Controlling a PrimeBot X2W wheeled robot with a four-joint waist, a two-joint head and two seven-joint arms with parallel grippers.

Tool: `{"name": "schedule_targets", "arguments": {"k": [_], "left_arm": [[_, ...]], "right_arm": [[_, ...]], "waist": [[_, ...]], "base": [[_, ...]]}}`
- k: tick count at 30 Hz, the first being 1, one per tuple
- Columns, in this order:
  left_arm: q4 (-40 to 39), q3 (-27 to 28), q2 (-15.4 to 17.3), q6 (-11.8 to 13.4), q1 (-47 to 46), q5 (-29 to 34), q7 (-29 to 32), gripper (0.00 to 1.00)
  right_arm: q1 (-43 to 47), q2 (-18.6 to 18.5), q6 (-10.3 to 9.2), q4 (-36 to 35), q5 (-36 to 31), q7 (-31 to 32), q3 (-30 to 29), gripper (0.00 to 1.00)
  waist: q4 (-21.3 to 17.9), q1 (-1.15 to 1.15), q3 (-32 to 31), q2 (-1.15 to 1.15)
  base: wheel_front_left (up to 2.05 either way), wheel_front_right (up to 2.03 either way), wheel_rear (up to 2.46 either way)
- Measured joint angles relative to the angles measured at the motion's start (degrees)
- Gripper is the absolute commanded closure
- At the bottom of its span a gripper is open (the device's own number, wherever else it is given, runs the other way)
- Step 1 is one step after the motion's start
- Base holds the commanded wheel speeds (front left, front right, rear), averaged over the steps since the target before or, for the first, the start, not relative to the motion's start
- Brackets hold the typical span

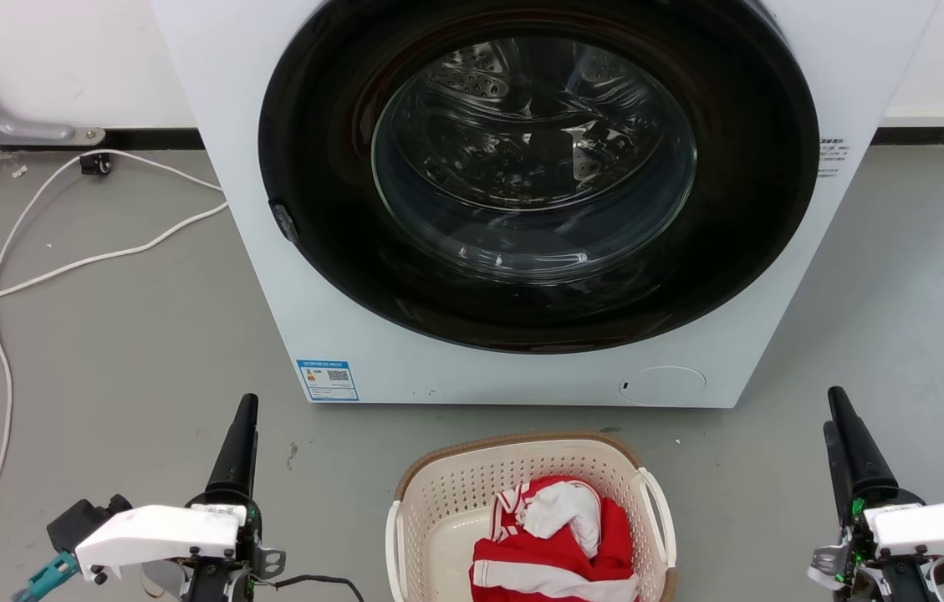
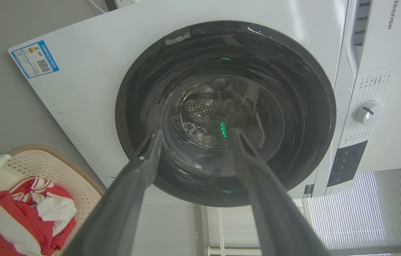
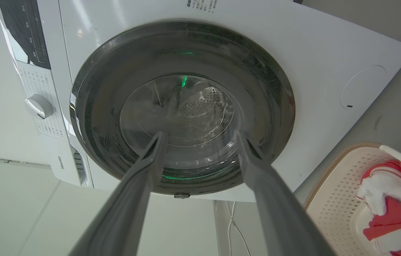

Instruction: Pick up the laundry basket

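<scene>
On grey floor (image 1: 104, 351) just in front of washer (image 1: 271, 276), laundry basket (image 1: 451, 502) sits upright w/ red-and-white clothes (image 1: 555, 552) inside, between L gripper (image 1: 244, 418) and R gripper (image 1: 844, 418), both apart from it, each w/ fingers spread, holding nothing, pointing toward washer door (image 1: 534, 167).

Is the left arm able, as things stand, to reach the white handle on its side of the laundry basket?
Probably yes. The left gripper is open, to the left of the laundry basket, and bare floor lies between it and that white handle.
</scene>
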Motion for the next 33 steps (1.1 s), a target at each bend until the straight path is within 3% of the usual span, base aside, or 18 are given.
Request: {"name": "schedule_targets", "arguments": {"k": [17,33], "left_arm": [[-1.57,-2.82,-0.01,0.38,-0.30,20.57,-3.69,0.00],[-1.14,-5.02,0.01,0.94,-1.15,33.73,-6.54,0.00]], "right_arm": [[1.37,-0.01,0.00,-3.43,-23.64,-3.68,-0.09,0.00],[2.86,-0.01,0.00,-6.61,-36.68,-4.75,-0.75,0.00]], "waist": [[0.50,0.00,0.02,0.00],[0.84,0.00,-0.02,0.00]], "base": [[0.00,0.00,0.00],[0.00,0.00,0.00]]}}
